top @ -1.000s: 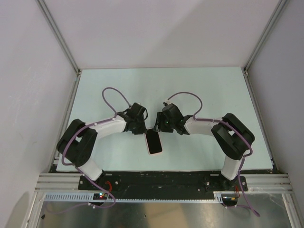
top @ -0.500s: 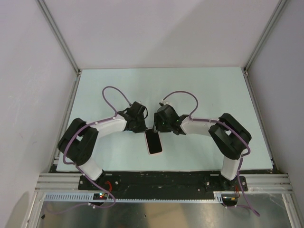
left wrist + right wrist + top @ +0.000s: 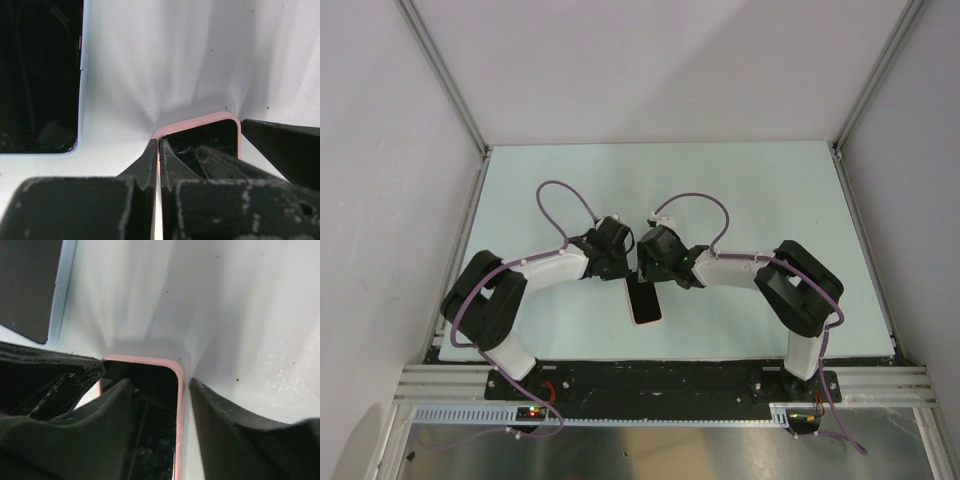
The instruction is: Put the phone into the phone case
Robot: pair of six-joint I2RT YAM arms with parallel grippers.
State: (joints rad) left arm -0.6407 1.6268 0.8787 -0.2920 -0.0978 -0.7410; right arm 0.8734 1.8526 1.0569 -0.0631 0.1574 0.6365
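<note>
The phone case (image 3: 645,322) lies near the table's front middle and shows as a salmon-pink rim (image 3: 200,119). Inside the rim sits the phone (image 3: 642,300), its glossy black screen (image 3: 150,375) facing up. My left gripper (image 3: 159,142) is shut on the case's left rim, close to the far corner. My right gripper (image 3: 160,384) is open and straddles the right rim at the same end. One of its fingers hangs over the screen and the other stands outside, above the table. The near part of the case is hidden in both wrist views.
A dark slab (image 3: 40,75) with a pale blue edge lies on the table beyond and left of the case. The right wrist view shows this slab (image 3: 25,285) too, but my left wrist hides it from above. Frame posts and walls bound the pale table (image 3: 770,200).
My left gripper has closed onto the case's rim. My right gripper has slid left, toward the left gripper and over the case's far end. The case has stayed put.
</note>
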